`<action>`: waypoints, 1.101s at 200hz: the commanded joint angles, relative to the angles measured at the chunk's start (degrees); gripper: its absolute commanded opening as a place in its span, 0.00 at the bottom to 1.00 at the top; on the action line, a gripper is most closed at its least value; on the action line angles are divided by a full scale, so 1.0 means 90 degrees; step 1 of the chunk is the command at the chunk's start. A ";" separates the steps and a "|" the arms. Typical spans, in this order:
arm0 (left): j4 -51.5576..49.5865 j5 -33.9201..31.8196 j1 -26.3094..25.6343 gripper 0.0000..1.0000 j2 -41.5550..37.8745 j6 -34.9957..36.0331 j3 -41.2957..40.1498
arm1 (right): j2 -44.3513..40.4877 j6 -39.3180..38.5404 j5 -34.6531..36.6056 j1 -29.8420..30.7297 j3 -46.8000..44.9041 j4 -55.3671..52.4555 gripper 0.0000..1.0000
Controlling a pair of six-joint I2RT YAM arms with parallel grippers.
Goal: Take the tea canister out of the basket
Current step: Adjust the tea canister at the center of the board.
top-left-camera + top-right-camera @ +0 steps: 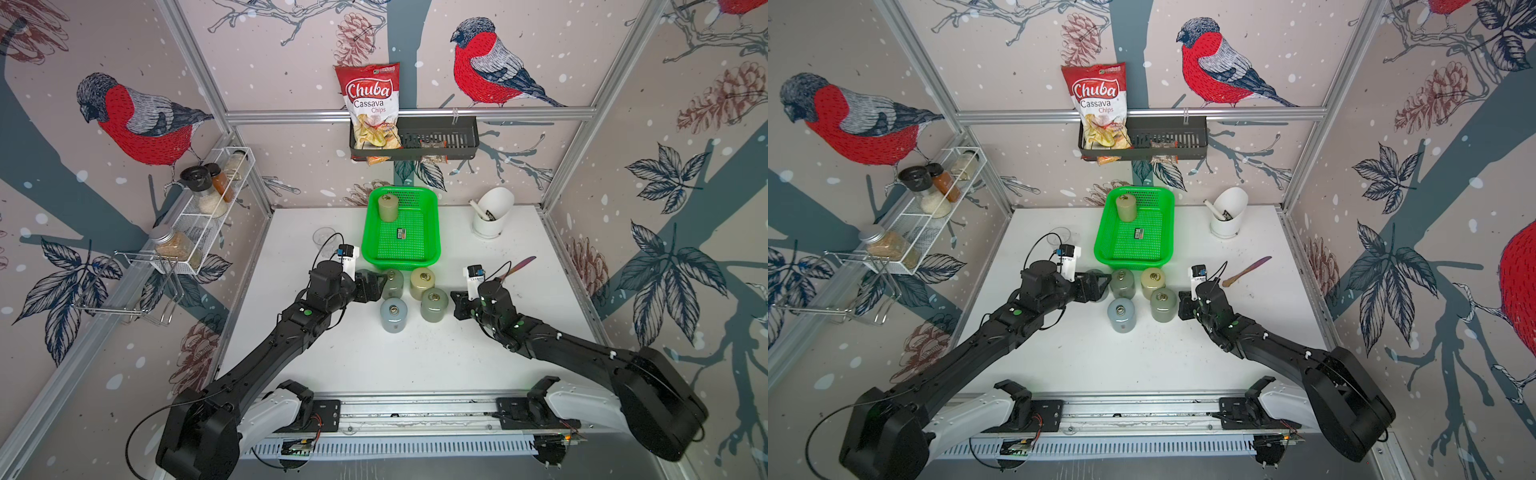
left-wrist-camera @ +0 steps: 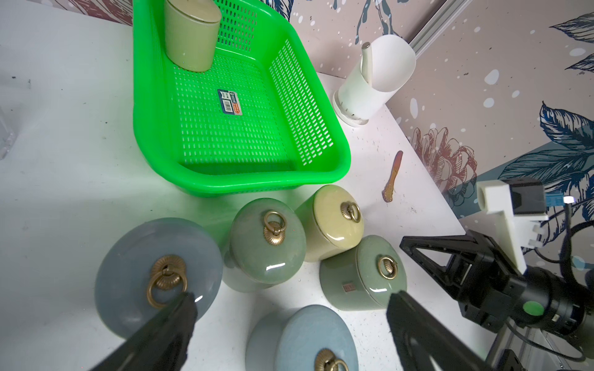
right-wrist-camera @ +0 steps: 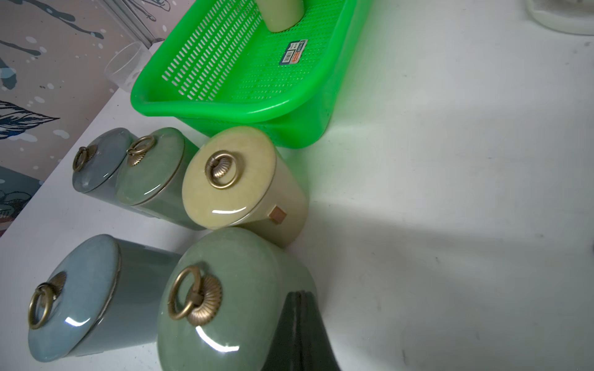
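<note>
Tabletop scene with the tea canister (image 1: 388,208) standing upright inside the basket (image 1: 401,262), in the far corner on the left arm's side, close against both mesh walls. A group of lidded canisters (image 1: 422,282) stands on the table (image 1: 415,361) just in front of the basket's near rim, between the two arms. The left gripper (image 2: 291,302) hangs over this group with its jaws spread wide and nothing between them, a width that appears suited to spanning a canister's body. The right gripper (image 3: 300,308) has its jaws pressed together and empty, low beside the nearest green canister (image 3: 238,302) (it may be touching the canister's side, which the views do not settle). The task's lift has not begun. Judging by position, the left arm is better placed to reach the corner. The nearby walls probably leave little finger room, which favours a descent from above.
</note>
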 commanded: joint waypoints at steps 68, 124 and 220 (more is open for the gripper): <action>0.0101 -0.0113 -0.0009 0.97 -0.0016 0.0008 -0.0011 | 0.0453 0.0072 0.0080 0.0513 0.0033 0.0692 0.00; 0.0032 -0.0202 -0.0009 0.97 -0.0109 0.0019 0.0020 | -0.0226 -0.0218 0.0547 0.0358 0.0179 0.0287 0.06; 0.0332 -0.1059 0.0067 0.96 -0.0205 -0.0034 0.0402 | 0.1656 -0.2171 -0.0484 -0.0457 0.3734 -0.0407 0.97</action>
